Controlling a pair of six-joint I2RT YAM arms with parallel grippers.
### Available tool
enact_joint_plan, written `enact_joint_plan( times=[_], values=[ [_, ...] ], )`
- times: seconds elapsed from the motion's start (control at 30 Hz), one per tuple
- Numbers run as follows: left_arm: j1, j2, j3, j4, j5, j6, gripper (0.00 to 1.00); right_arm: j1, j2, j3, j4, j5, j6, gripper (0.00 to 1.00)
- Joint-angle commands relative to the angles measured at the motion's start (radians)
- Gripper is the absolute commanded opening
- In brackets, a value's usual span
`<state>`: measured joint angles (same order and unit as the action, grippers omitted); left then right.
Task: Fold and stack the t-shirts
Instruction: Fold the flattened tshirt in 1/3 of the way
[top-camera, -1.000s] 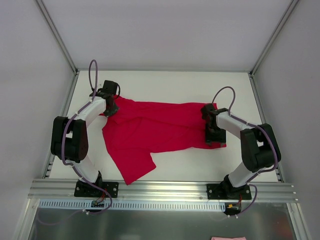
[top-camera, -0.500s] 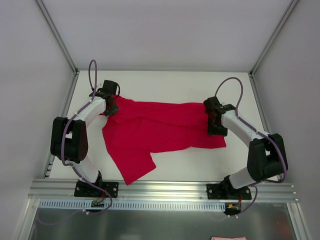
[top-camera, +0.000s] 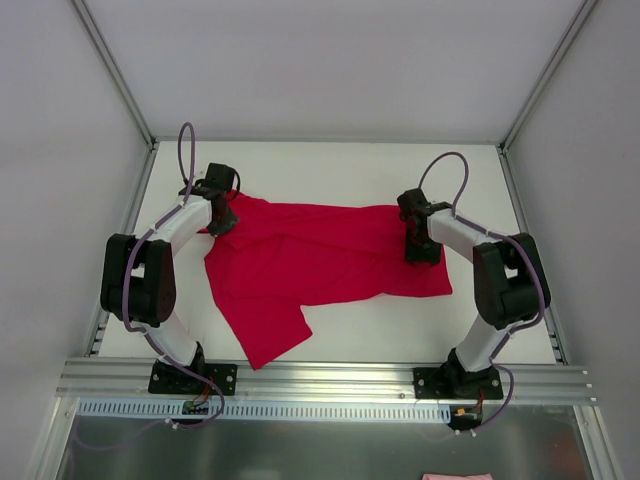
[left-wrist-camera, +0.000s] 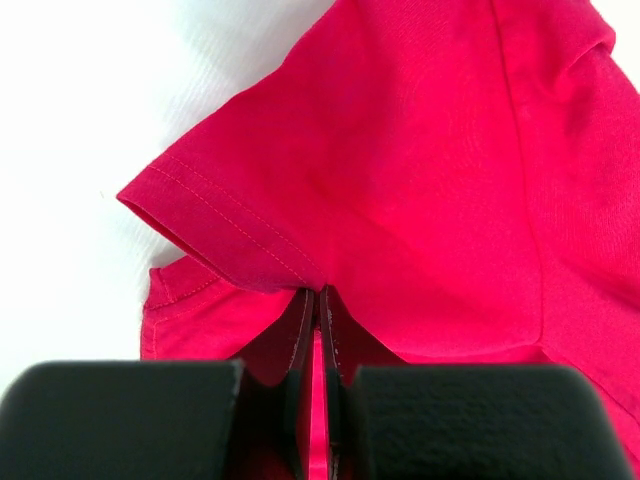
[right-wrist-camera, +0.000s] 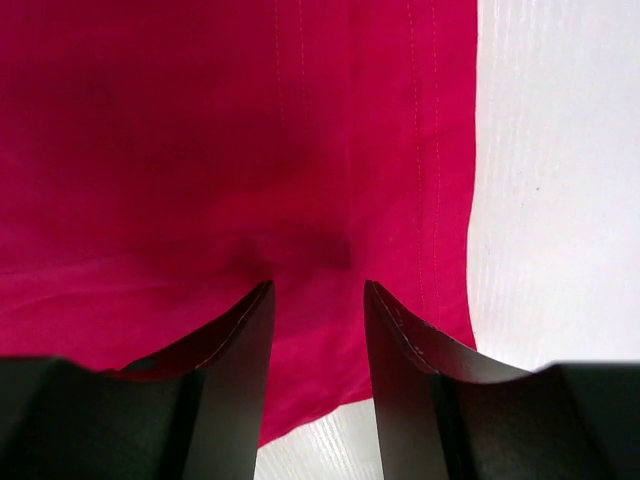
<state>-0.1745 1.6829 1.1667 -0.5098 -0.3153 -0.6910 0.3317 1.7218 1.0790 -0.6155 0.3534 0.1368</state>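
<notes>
A crimson-red t-shirt (top-camera: 310, 262) lies spread across the white table, one sleeve trailing toward the front. My left gripper (top-camera: 222, 222) is at the shirt's far left corner, shut on the fabric just behind a sleeve hem (left-wrist-camera: 215, 225); its gripper (left-wrist-camera: 318, 295) pinches the cloth (left-wrist-camera: 420, 180) between closed jaws. My right gripper (top-camera: 420, 250) is over the shirt's right end, near the bottom hem. In the right wrist view the gripper (right-wrist-camera: 318, 290) is open, its jaws apart above the red fabric (right-wrist-camera: 200, 150), holding nothing.
The white table (top-camera: 330, 165) has a bare strip (right-wrist-camera: 560, 180) right of the shirt's hem. Grey enclosure walls (top-camera: 60, 120) and metal rails ring the table. A pink cloth (top-camera: 455, 476) lies below the front rail.
My right gripper has moved away from the shirt's near right corner toward the far side, along the hem. The left gripper and the shirt have stayed in place.
</notes>
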Motion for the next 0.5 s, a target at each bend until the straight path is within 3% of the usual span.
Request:
enact_joint_plan(
  times=[0.0, 0.47],
  values=[
    [0.012, -0.038, -0.001, -0.006, -0.010, -0.005, 0.00, -0.016, 0.016, 0.036, 0.042, 0.002, -0.005, 0.44],
    [0.012, -0.017, 0.022, -0.019, -0.005, 0.004, 0.00, -0.060, 0.009, 0.067, 0.051, -0.001, -0.006, 0.44]
  ],
)
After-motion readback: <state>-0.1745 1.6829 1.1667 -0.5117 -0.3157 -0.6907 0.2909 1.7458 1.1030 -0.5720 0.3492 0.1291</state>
